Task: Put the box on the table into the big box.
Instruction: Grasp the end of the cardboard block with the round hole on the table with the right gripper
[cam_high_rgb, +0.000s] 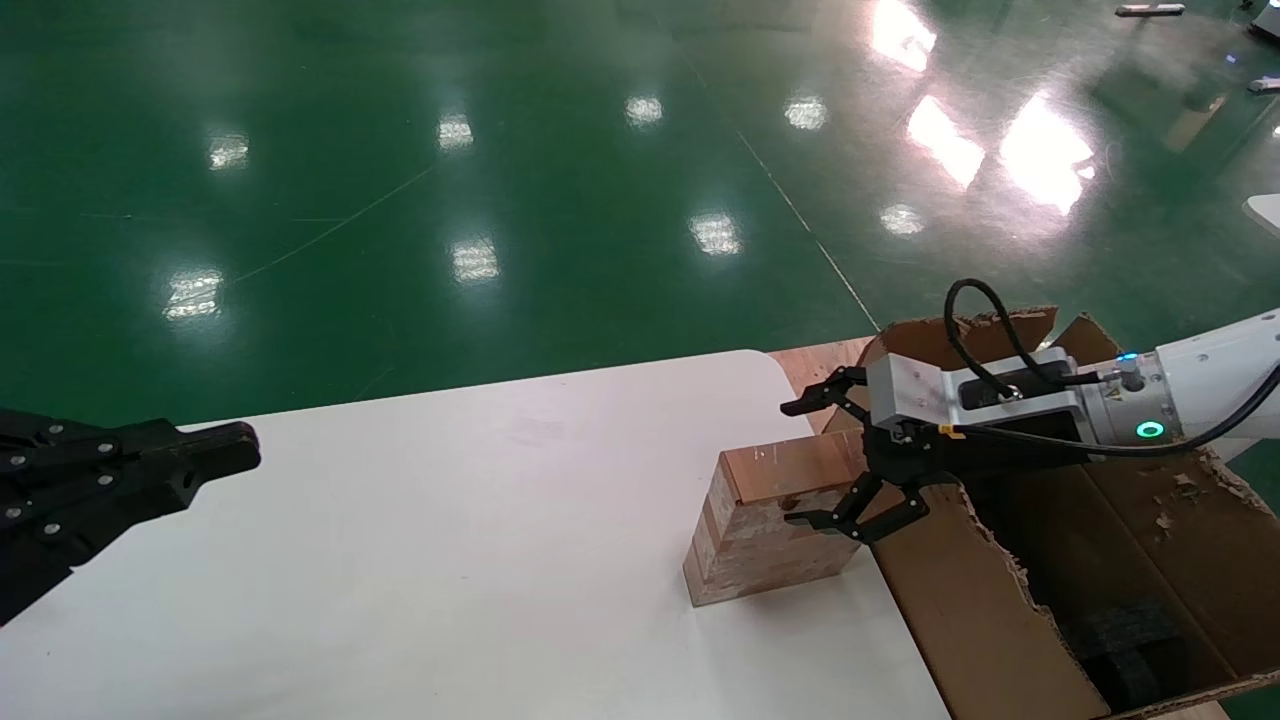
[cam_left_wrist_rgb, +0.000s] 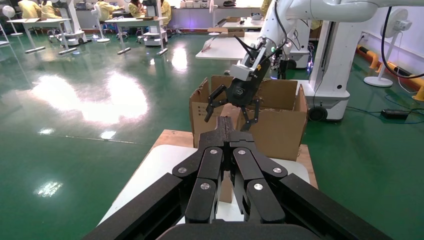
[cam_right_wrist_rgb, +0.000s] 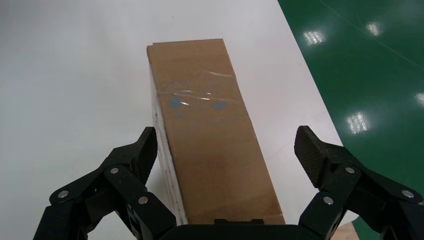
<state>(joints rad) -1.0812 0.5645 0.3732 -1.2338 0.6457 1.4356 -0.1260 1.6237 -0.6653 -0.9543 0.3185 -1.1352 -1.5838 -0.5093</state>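
The small taped carton stands on the white worktop beside the torn big box — ungrasped, the right end effector spread astride it, the left end effector closed, parked — lift and placement remain.

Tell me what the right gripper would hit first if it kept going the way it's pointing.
Most likely the small brown taped cardboard box: the open right gripper already straddles its near end on the white table, so the palm would probably meet it.
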